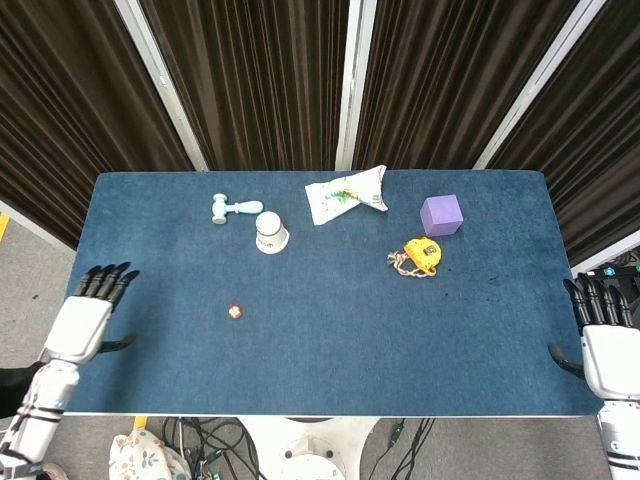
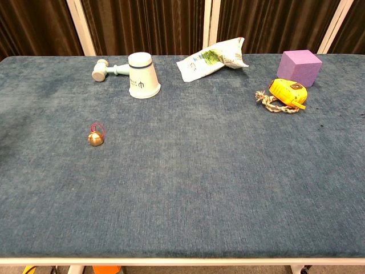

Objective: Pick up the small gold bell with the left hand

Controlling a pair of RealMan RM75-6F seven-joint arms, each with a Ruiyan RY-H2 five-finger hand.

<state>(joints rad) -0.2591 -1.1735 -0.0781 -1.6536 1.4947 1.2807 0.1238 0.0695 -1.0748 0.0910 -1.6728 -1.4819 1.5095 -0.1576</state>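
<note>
Reach stage: my left hand [image 1: 85,315], empty with fingers spread, hovers at the table's [image 1: 330,345] left edge, well apart from the small gold bell [image 1: 235,312] lying left of centre; next, I judge, a rightward reach and pinch.
</note>
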